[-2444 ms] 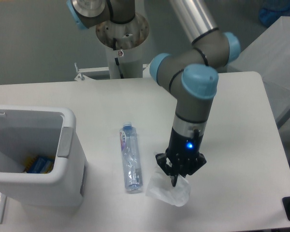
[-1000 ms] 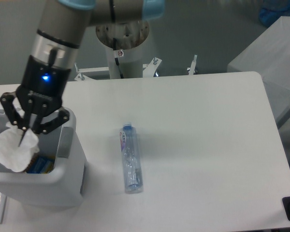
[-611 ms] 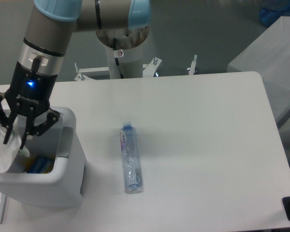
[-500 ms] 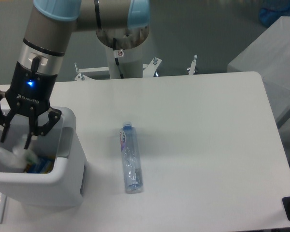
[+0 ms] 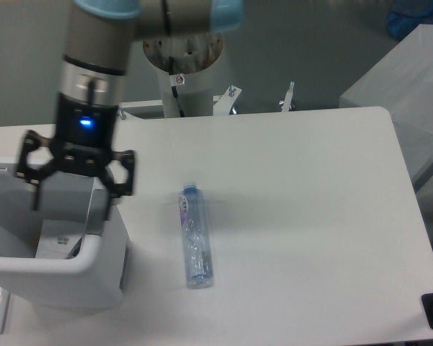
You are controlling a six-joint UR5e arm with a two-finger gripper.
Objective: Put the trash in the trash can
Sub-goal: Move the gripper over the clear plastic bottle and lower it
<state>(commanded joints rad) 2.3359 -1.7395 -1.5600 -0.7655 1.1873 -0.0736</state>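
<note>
1 crushed bottle (image 5: 195, 236) is seen lying flat on the table (image 5: 310, 216), right of the trash can (image 5: 65, 267) and apart from it; the gripper (image 5: 76, 189) is held above the can's opening, jaws spread wide and gripping nothing; a pale crumpled wrapper (image 5: 58, 245) is seen inside the can.

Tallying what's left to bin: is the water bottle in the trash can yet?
No, the water bottle lies on the table, right of the trash can.
</note>
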